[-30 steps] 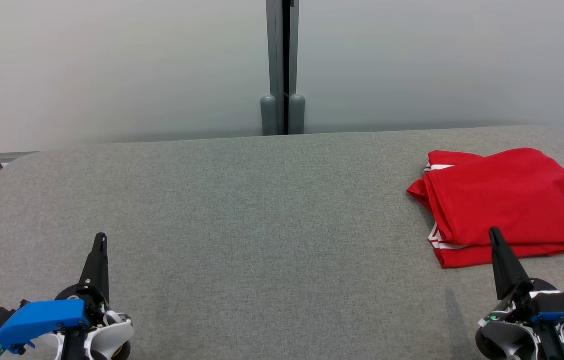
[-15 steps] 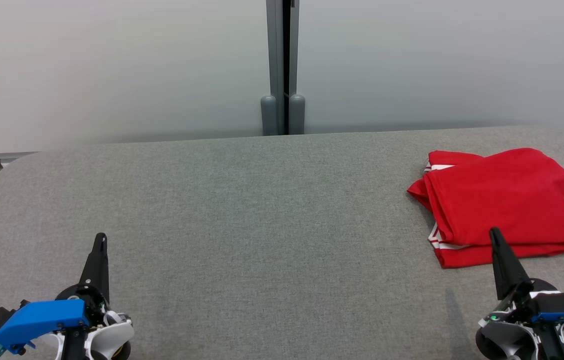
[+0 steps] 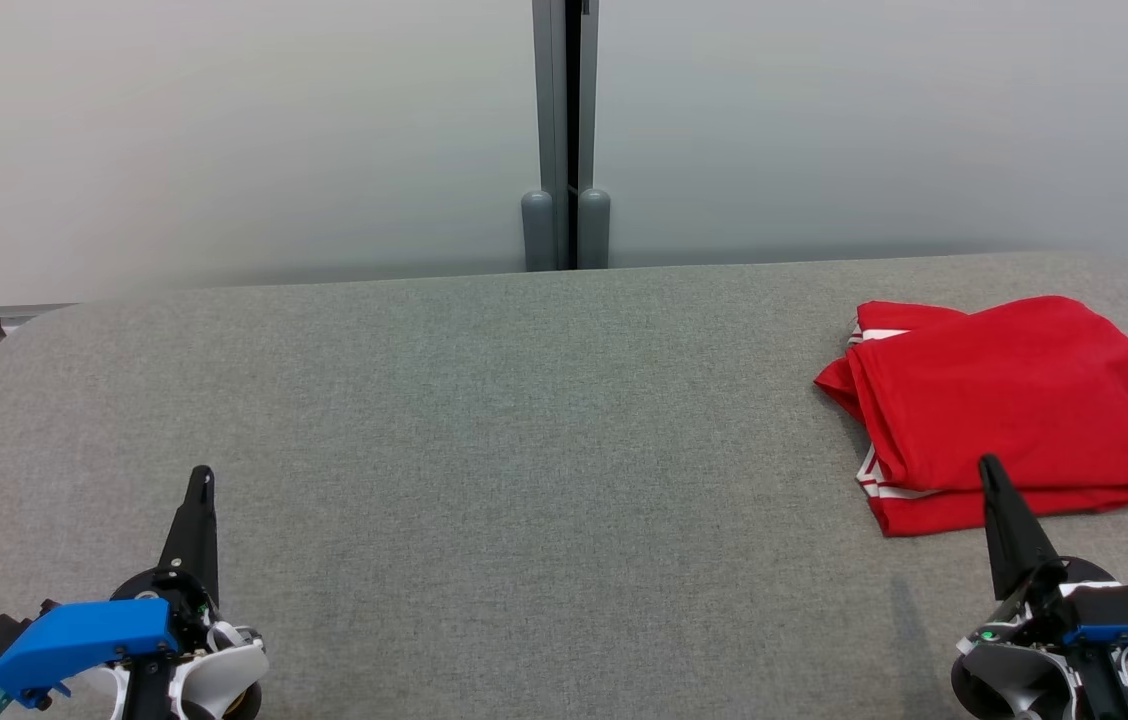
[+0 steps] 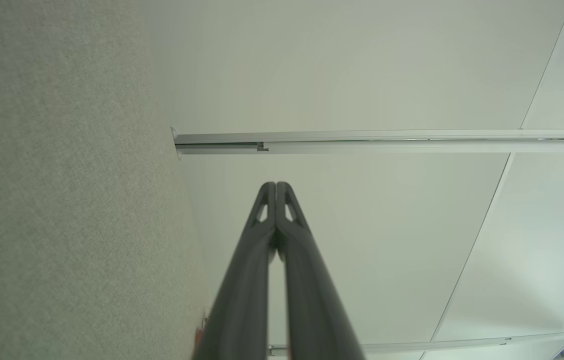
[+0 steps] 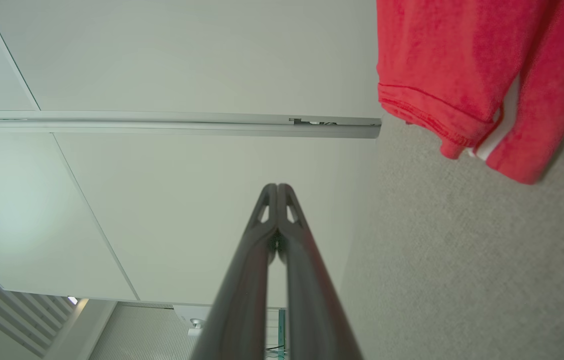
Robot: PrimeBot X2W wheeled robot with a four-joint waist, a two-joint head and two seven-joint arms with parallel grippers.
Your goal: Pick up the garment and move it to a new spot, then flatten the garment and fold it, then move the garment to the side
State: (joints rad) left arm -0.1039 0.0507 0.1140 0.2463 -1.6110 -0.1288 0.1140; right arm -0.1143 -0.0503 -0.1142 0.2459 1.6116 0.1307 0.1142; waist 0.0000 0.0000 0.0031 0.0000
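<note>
The garment [image 3: 999, 405] is red with white stripes and lies folded at the right side of the grey padded table [image 3: 524, 450]. Its hem and a striped edge also appear in the right wrist view, where the garment [image 5: 452, 70] sits at the upper right. My right gripper [image 3: 989, 465] rests at the lower right, shut and empty, its tips overlapping the garment's near edge in the head view. At the lower left, far from the garment, my left gripper [image 3: 201, 475] is shut on nothing. Both wrist views show the fingers pressed together: left gripper [image 4: 276, 186], right gripper [image 5: 277, 187].
A pale partition wall with a grey vertical post [image 3: 565, 135] stands behind the table's far edge. The table's left corner [image 3: 14, 340] is rounded. Wide bare fabric lies between the two grippers.
</note>
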